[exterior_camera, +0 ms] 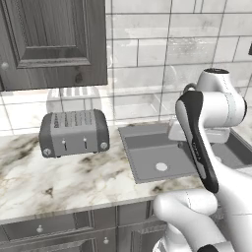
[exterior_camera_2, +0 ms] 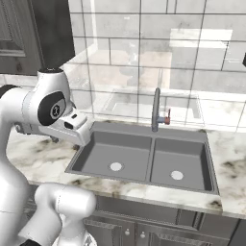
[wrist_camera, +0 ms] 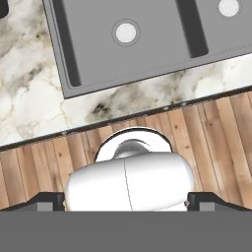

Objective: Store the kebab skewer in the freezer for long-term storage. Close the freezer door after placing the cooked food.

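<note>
Open hand (wrist_camera: 126, 201), sink (wrist_camera: 147, 49), toaster (exterior_camera: 74, 132)

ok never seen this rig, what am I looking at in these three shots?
A rendered kitchen. The white arm is a robot arm on a base that can drive. Two pictures come from cameras on the base, behind the arm to its left and right; the third looks down from the hand. On the marble counter: a grey toaster and a double sink with a faucet. The hand view looks down over the sink, the counter edge and a wood floor. The gripper is open and holds nothing.
</note>
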You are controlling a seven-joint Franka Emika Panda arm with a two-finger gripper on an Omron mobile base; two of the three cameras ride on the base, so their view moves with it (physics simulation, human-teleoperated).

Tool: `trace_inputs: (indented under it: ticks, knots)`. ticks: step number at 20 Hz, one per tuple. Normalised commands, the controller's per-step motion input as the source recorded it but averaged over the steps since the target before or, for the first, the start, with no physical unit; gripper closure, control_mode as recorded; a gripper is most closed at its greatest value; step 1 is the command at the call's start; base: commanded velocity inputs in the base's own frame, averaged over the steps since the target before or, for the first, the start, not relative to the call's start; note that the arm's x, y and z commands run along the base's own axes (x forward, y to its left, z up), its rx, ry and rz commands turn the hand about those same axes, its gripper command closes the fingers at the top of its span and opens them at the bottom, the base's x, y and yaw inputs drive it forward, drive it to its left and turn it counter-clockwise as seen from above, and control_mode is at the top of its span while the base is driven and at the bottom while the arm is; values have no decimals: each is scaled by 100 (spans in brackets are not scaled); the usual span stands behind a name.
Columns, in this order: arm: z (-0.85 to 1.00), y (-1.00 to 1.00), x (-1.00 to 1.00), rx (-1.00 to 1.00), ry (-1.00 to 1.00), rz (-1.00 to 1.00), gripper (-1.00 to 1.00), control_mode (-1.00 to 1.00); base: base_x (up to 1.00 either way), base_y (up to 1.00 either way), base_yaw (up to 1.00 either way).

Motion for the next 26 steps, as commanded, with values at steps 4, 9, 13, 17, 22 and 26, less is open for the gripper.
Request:
trace_inputs:
  ticks: [4,9,13,17,22,26]
  knots:
    - [-11,0,-1,0,1,4,-100,-100,0,0,0]
    - [-8,-5,-13,0,0,0,-100,-100,0,0,0]
    - [0,0,0,0,0,0,-100,100,-41,-30,0]
    - [0,0,0,0,0,0,-100,100,-31,-51,0]
    - [0,0,0,0,0,0,-100,100,-4,-82,0]
    - [0,0,0,0,0,0,-100,100,0,-91,0]
